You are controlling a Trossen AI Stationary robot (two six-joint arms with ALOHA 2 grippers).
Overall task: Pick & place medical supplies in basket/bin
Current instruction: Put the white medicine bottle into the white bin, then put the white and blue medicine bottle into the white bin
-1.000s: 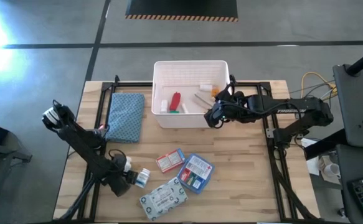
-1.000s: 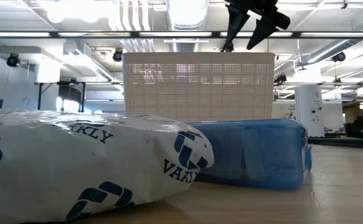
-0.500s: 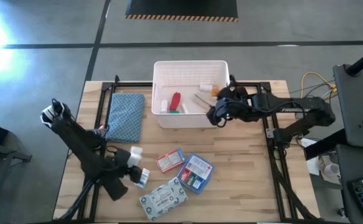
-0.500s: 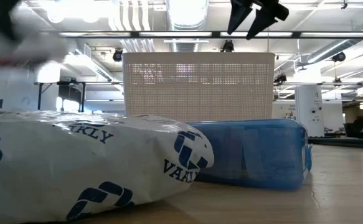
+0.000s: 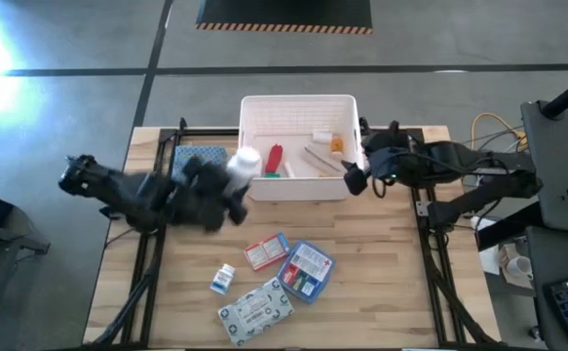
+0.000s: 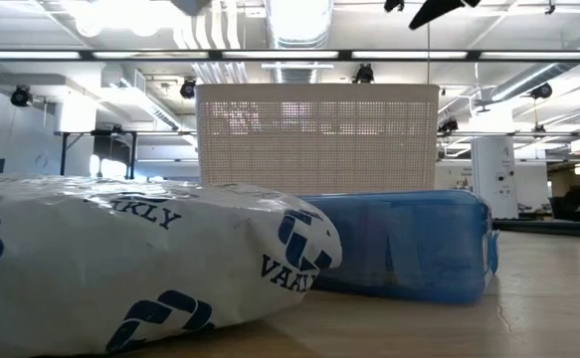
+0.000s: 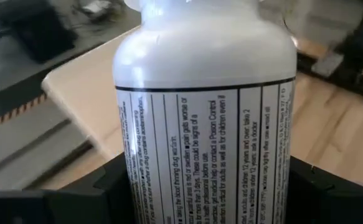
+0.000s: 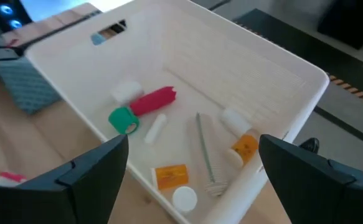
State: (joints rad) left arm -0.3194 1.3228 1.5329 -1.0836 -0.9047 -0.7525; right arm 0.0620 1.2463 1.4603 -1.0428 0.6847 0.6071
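Note:
My left gripper is shut on a white pill bottle with a printed label and hovers, blurred, by the left wall of the white slotted bin. My right gripper is open and empty above the bin's right near corner. In the bin lie a red tube, a teal-capped piece, white bottles and orange-marked items. On the table lie a red-white packet, a blue-red packet, a grey-white patterned pack and a small white item. My left gripper pinches the bottle's labelled body between its two fingers, one on each side. The bottle's capped end points away from the wrist. It is lifted clear of the table, beside the bin's left wall.
A blue-grey folded cloth lies left of the bin, mostly under my left arm. In the low view the patterned pack and the blue packet fill the foreground before the bin. Bare wood shows at the table's right near part.
My left gripper has risen from the table's near left part and swung fast toward the far edge and the bin, carrying the white bottle. My right gripper has drawn a little toward the table's right and upward, staying open.

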